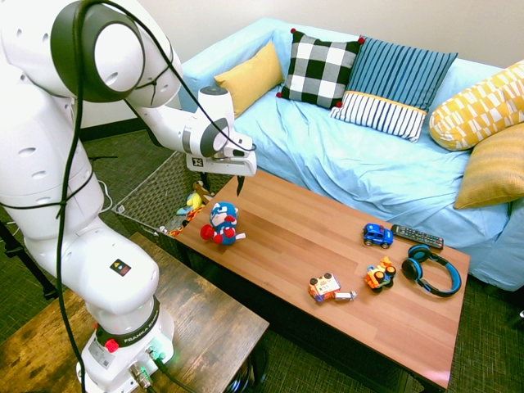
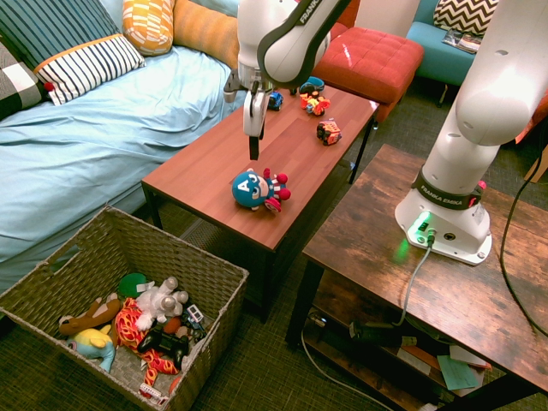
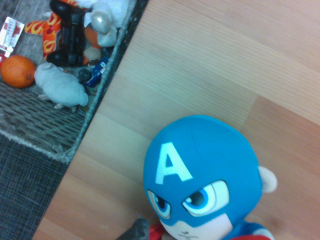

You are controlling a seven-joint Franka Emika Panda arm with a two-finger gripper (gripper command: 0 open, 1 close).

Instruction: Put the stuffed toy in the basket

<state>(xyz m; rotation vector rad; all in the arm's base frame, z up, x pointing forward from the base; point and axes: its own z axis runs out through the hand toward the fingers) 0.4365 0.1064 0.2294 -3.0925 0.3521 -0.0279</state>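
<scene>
Our claw (image 2: 253,151) is wide open and empty, with the toy (image 2: 257,188) just below it near the table (image 2: 193,175) edge, so a bad pinch could knock it off and miss the basket (image 2: 184,257).

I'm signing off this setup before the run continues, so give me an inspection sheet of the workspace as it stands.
Surface: wooden coffee table, toys spread over it.
Job's things: stuffed toy lying on the table near the corner by the basket; basket on the floor beside the table, already holding other toys.
Clutter: blue toy car, two orange toys, remote, headphones.
Grippers: gripper pointing down above the stuffed toy, fingers open, nothing held.
Cables: black cable running along the arm.
Surroundings: sofa under a light blue cover with cushions; red footstool; side table.
</scene>
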